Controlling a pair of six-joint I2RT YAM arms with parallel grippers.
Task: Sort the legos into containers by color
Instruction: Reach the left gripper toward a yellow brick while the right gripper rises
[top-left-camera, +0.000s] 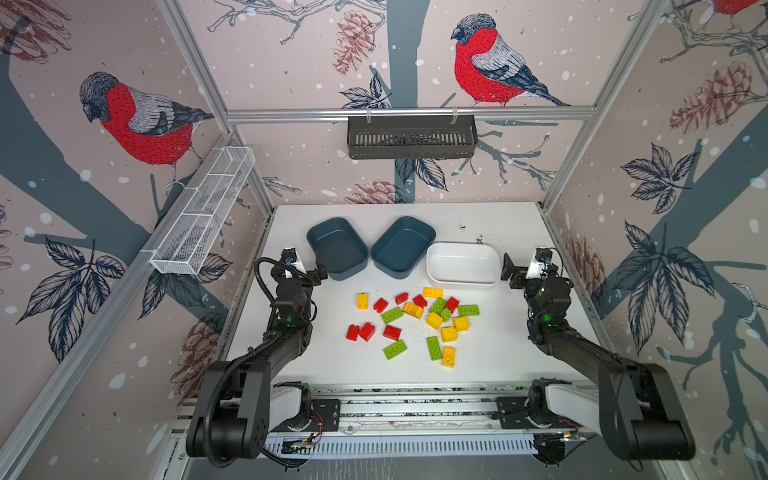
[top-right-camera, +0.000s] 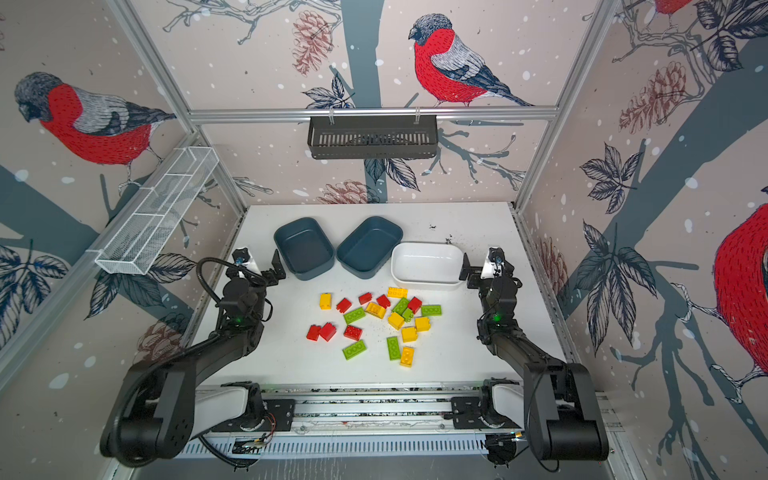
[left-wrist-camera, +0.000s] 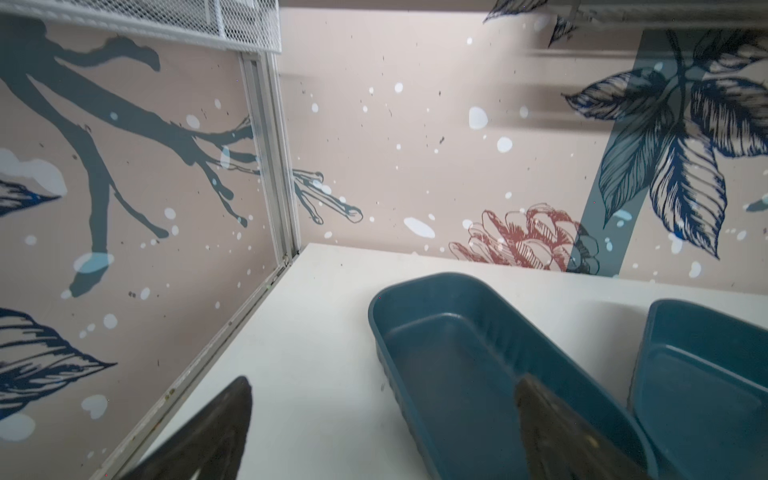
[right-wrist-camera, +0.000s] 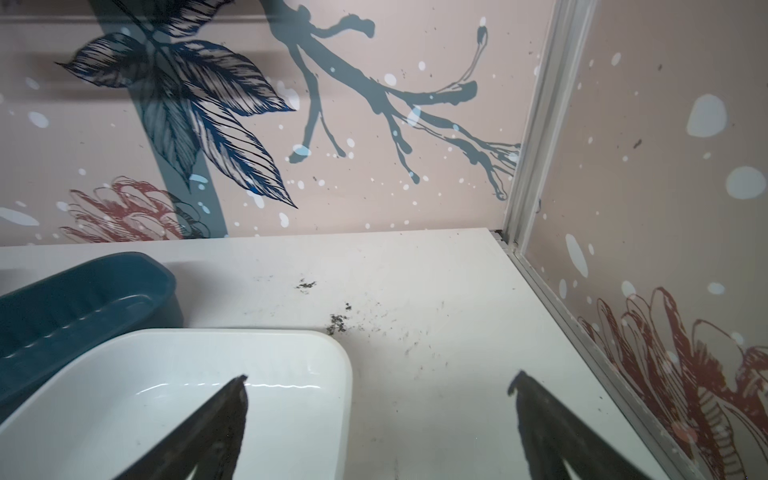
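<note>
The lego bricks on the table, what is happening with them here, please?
Nothing is sorted yet. The red, yellow and green legos lie loose on the table, and the two teal tubs and the white tub behind them are empty. Both arms are at the sides: the left pincer and the right pincer are open and hold nothing.

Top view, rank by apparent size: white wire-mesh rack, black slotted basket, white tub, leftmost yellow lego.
1. White wire-mesh rack and black slotted basket: they look alike in size, and both hang nearer the camera, so unranked.
2. White tub
3. Leftmost yellow lego
</note>
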